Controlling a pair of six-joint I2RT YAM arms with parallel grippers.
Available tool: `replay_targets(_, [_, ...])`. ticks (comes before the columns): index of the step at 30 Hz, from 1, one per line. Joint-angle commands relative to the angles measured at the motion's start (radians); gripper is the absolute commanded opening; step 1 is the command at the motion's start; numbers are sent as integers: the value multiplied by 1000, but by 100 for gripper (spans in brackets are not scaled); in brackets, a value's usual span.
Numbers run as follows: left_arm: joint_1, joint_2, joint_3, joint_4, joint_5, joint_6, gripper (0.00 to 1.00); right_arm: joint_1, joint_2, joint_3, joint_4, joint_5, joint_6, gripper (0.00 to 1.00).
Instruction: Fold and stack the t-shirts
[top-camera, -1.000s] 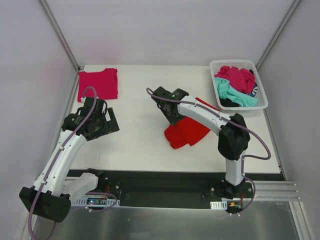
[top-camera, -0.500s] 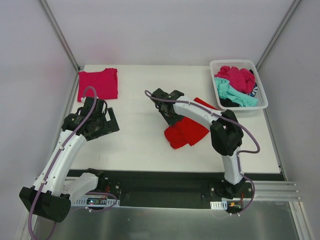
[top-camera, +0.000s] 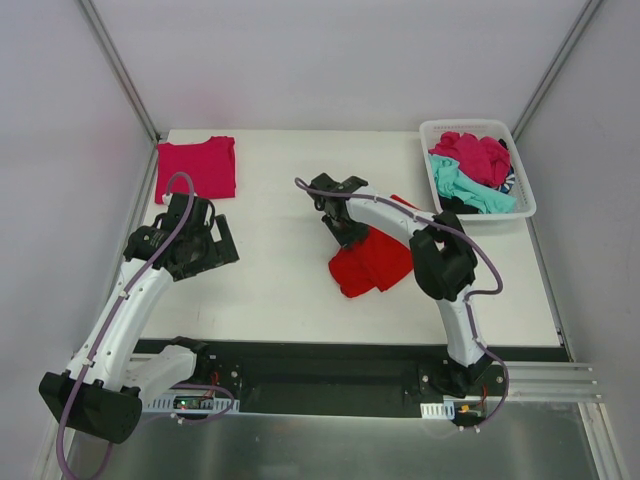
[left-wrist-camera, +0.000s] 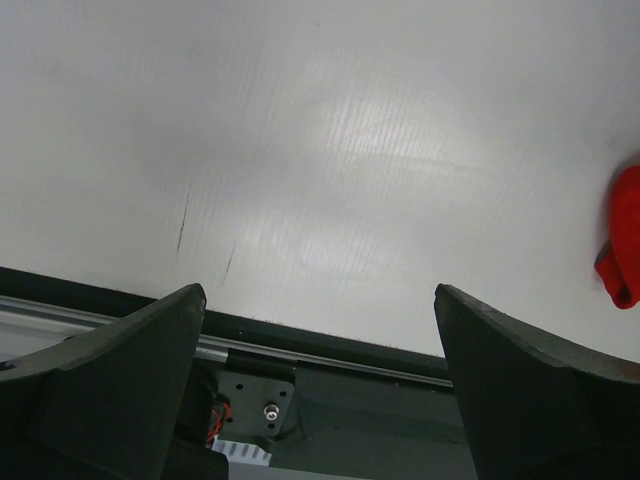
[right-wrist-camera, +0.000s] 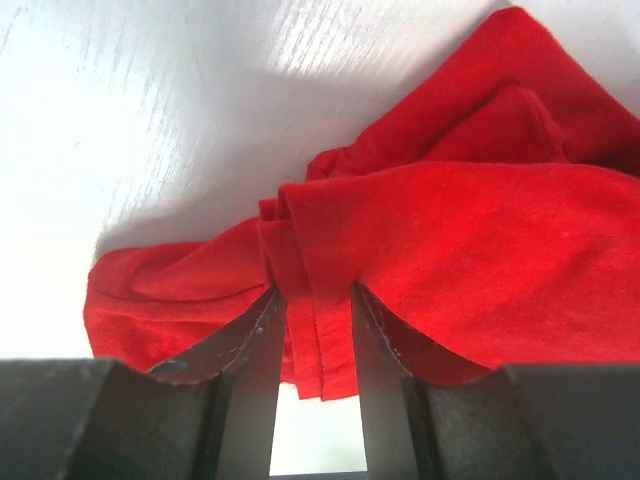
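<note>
Red t-shirt (right-wrist-camera: 470, 240) between right gripper (right-wrist-camera: 313, 295) jaws

No readable text in any view.
No lettering, label, brand or number can be made out on the red t-shirt (top-camera: 372, 262), the folded magenta t-shirt (top-camera: 196, 168), the white basket (top-camera: 466, 123) or the counter (top-camera: 280, 290).

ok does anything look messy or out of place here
The bright red cloth t-shirt lies crumpled at centre, one fold between the closing jaws of the right gripper. The magenta-pink t-shirt at the far left corner is folded flat.
</note>
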Motion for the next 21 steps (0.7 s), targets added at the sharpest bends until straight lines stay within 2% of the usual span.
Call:
replay_targets(1, [-5,-1,38,-15,-11,14,99,-20,-6,52,-10,-16,-25,35])
replay_targets(10, [-5,-4,31,-15,-8,13,99,-32,-3,26,-7,-8,-31,19])
replay_targets(11, [-5,-6,31,-13,-8,13,99,-30,-1,25,-7,-8,-29,10])
replay_targets(13, [-5,-9,35,-15,-8,13,99,-29,-10,19,-9,-11,-23,1])
replay_targets(18, [-5,-9,39,-18,1,11,99,-21,-105,52,-74,13,-23,1])
replay_targets(21, [-7,-7,38,-16,7,7,99,-13,-145,152,-162,50,-35,1])
